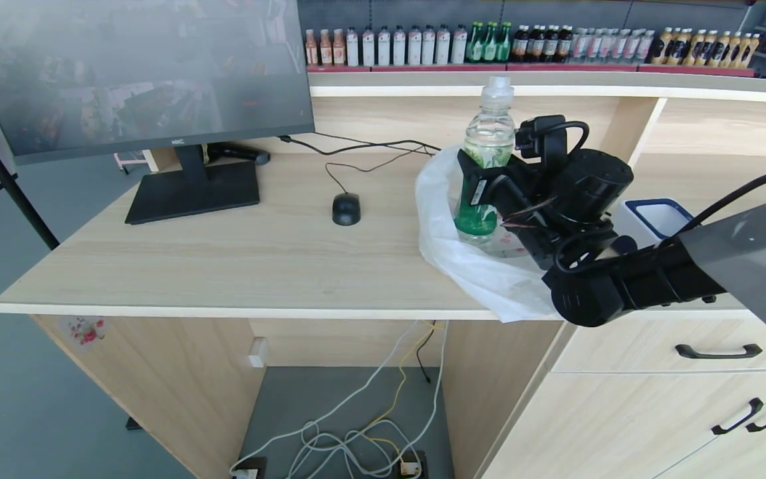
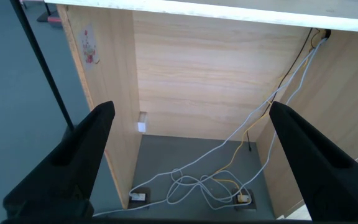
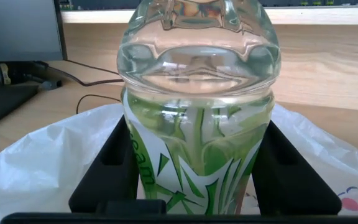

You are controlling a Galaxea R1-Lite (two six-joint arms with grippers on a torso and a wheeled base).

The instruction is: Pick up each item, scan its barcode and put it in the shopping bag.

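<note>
Head view: right gripper (image 1: pixel 486 179) fingers (image 1: pixel 471 174) clamped on upright bottle (image 1: pixel 489 133) at shopping bag (image 1: pixel 463 266) mouth, on surface (image 1: pixel 256 253). Left gripper (image 2: pixel 191 168) fingers (image 2: pixel 79 162) spread, empty.

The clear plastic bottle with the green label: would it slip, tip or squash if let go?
The clear plastic bottle with the green label looks full, so probably heavy and firm. It is tall and narrow, so likely to tip if set on the crumpled white plastic bag. Its smooth curved wall could slip in the right gripper.
</note>
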